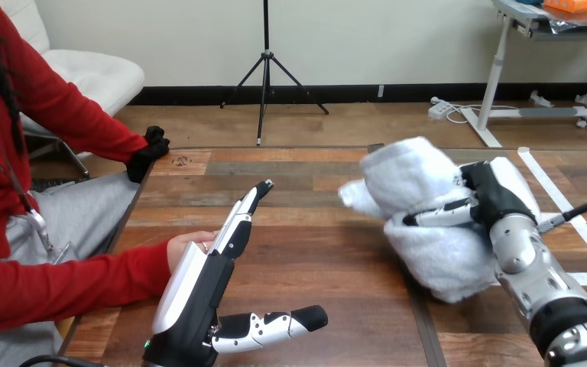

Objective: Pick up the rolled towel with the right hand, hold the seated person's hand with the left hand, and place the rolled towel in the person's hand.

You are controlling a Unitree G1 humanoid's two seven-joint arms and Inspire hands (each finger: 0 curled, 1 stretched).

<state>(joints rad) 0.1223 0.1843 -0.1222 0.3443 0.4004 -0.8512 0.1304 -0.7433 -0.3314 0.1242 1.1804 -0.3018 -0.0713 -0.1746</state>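
Grips the white rolled terry towel [416, 183] in the clenched right hand [483, 200], apparently down on the right side of the brown wooden desk [313, 252]. Holds the left hand [199, 290] released, fingers straight, beside the person's hand [186, 245] at the view's left, not curled round it. Risks the loose, sagging roll unravelling, or missing an unsteadied palm during delivery.
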